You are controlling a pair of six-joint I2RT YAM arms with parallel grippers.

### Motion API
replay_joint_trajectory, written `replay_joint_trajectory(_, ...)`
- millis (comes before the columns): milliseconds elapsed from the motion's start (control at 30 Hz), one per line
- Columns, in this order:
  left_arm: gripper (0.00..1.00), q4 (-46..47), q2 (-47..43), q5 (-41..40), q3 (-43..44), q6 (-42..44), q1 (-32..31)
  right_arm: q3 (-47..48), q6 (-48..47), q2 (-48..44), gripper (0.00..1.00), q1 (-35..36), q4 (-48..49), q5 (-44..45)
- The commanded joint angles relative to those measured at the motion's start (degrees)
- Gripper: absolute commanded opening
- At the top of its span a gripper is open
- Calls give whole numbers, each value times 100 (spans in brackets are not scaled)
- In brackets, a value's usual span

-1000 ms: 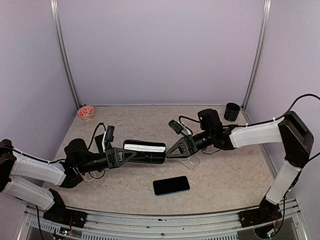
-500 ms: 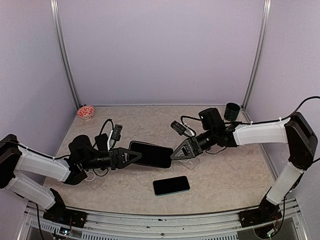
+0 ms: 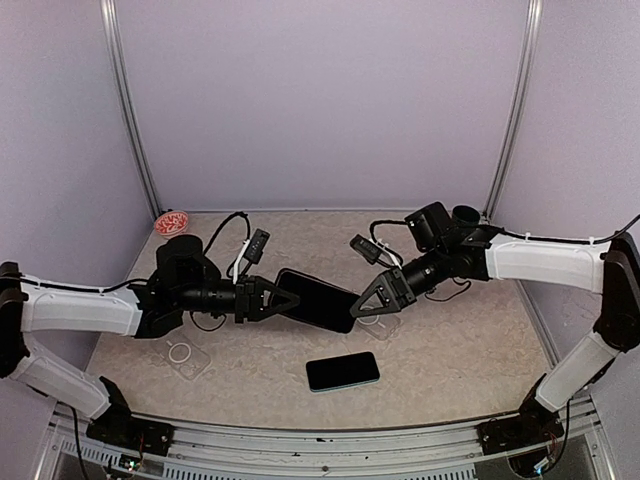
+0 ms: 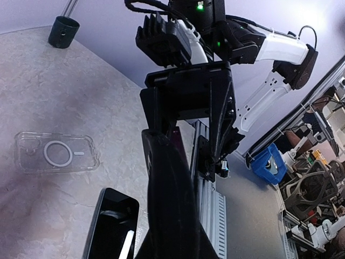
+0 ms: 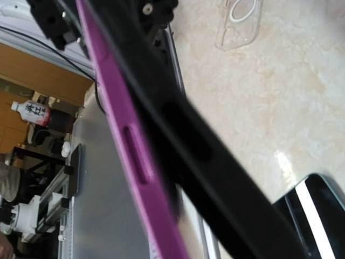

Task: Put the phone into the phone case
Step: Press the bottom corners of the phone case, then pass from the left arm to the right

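While the left gripper (image 3: 272, 298) is pinching one end of the dark phone case (image 3: 318, 302), the right gripper (image 3: 366, 304) is part open around the opposite end. We're reading only the left as closed on it. The case is hanging in the air between them over mid-table, its long axis running gripper to gripper.

The phone (image 3: 342, 371) is lying flat, dark face up, on the table (image 3: 470, 350). It is sitting nearer the arm bases than the case, apart from both grippers, with nothing touching it. Bare tabletop is showing on both sides of it, and the front rail (image 3: 330, 443) is running near its closer edge.

The right clear case (image 3: 390, 326) is lying just under the right gripper. The left clear case (image 3: 188, 355) is lying below the left forearm, well apart from the phone. The dark cup (image 3: 464, 220) and red bowl (image 3: 172, 223) are sitting in the back corners against the walls.

View differences:
- The right wrist camera is showing a purple edge with a button slot on the held case. From the top we're only getting a dark slab.
- The left wrist camera is showing the case edge-on, with the right gripper's fingers around its far end.
- Only the top view is catching the bowl.
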Motion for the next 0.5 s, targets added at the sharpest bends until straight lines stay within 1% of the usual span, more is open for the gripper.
replay_joint_trajectory(0,0,-1138,83,706,449,736,-85,238,-425,-422,57,-7,8,184)
replay_joint_trajectory(67,0,-1143,263,856,519,766,-10,272,-482,-422,59,-11,-22,238)
replay_joint_trajectory(167,0,-1221,584,1120,686,860,15,448,-699,-295,60,-8,-339,436)
replay_joint_trajectory(267,0,-1588,916,1321,923,1128,-64,514,-837,-228,60,-4,-549,724)
replay_joint_trajectory(333,0,-1871,1002,1289,1015,1327,-138,532,-929,-210,60,-11,-662,799)
replay_joint_trajectory(467,0,-1971,937,1304,1016,1420,-237,473,-988,-182,60,-5,-569,707)
